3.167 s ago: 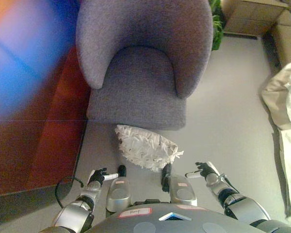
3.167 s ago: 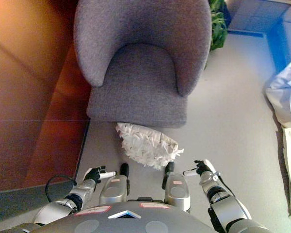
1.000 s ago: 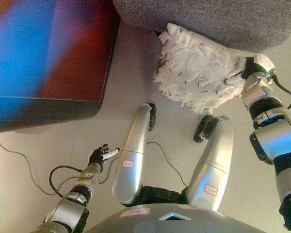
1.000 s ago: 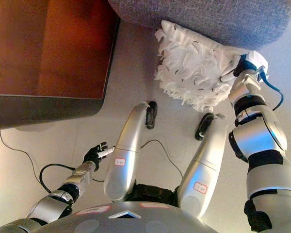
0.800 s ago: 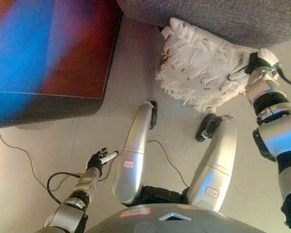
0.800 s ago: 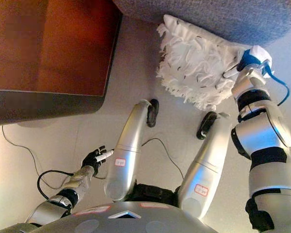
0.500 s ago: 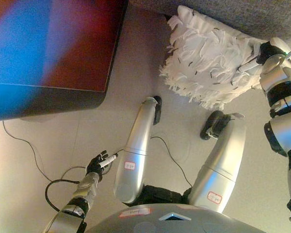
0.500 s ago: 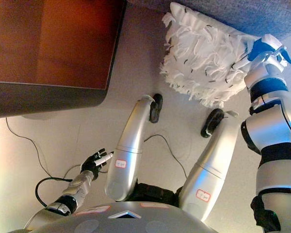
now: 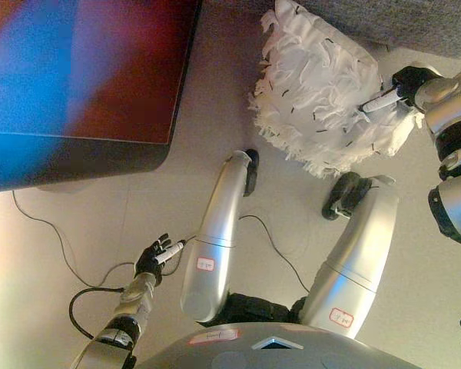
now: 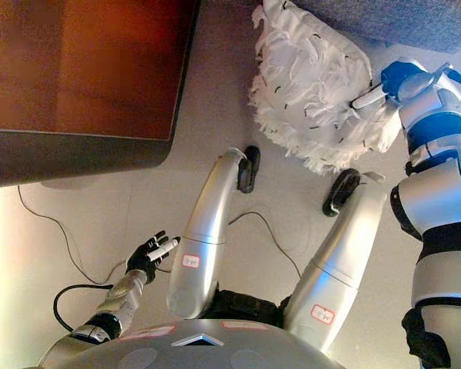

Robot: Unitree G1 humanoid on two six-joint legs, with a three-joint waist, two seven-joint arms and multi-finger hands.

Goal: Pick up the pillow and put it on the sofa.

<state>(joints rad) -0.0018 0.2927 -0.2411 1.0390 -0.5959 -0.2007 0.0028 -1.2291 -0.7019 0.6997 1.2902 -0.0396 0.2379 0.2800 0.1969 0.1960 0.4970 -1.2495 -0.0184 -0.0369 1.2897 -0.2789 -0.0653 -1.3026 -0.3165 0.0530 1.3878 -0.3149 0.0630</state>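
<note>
On the floor just in front of the sofa (image 9: 399, 19), of which only the grey front edge is seen along the top, the pillow (image 9: 323, 100) is found slightly further from that edge than half a second ago, its right end lifted and swung out. This is read as the start of the pick-up; the pillow is not yet clear of the floor, so the lift onto the seat is judged still to come.

To the left, a dark red-brown cabinet (image 9: 84, 84) is noted, well apart from the pillow and not in the lifting path. The sofa's overhanging front is judged the only obstruction: the pillow must be raised past it.

The right hand (image 9: 407, 81) is recorded at the pillow's right edge, a white-tipped finger laid across the fringe and pointing inward; whether the other fingers are closed on the cloth cannot be told, since they are hidden behind it. The left hand (image 9: 157, 257) is held low at lower left, fingers loosely apart, holding nothing, idle and well apart from the pillow.
</note>
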